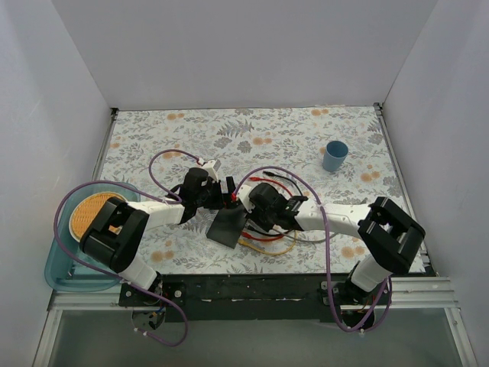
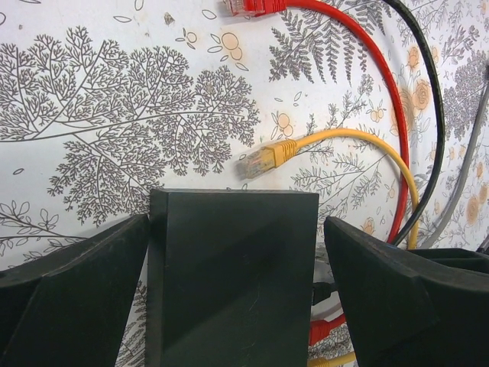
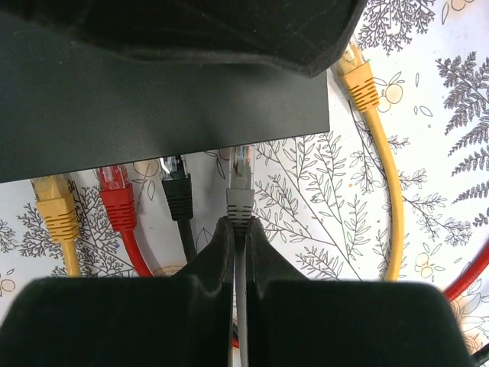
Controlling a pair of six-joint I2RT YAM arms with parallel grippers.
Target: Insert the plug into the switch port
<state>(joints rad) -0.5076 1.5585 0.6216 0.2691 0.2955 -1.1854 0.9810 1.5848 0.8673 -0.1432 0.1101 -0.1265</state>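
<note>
Two hands are recorded at the middle of the floral counter (image 1: 306, 138), both at the flat black switch box (image 1: 227, 227).

Left hand (image 2: 237, 229): spread wide. One finger (image 2: 69, 298) is placed on each side of the box, and the box's far end is seen between them. Contact with the box's sides cannot be judged.

Right hand (image 3: 238, 229): closed and gripping the grey plug (image 3: 239, 200) just behind its boot, with the cable pinched between the fingers.

The grey plug is aimed at the long edge of the box, and its clear tip is met by that edge. Whether it is seated in a port cannot be told, as the port face is hidden beneath the box's top in the right wrist view.

Three more plugs are lined up along the same edge, to the left of the grey one: black plug (image 3: 176, 191), red plug (image 3: 114, 191), yellow plug (image 3: 53, 206). Their seating cannot be judged either.

A second yellow plug (image 2: 263, 159) is seen loose on the counter just beyond the far end of the box, not touching it. Another red connector (image 2: 248, 6) is noted farther off.

A blue cup (image 1: 334, 156) is noted upright, well apart, toward the far right. A teal tray (image 1: 53, 271) carrying a round orange disc (image 1: 92, 214) is noted at the left edge.
</note>
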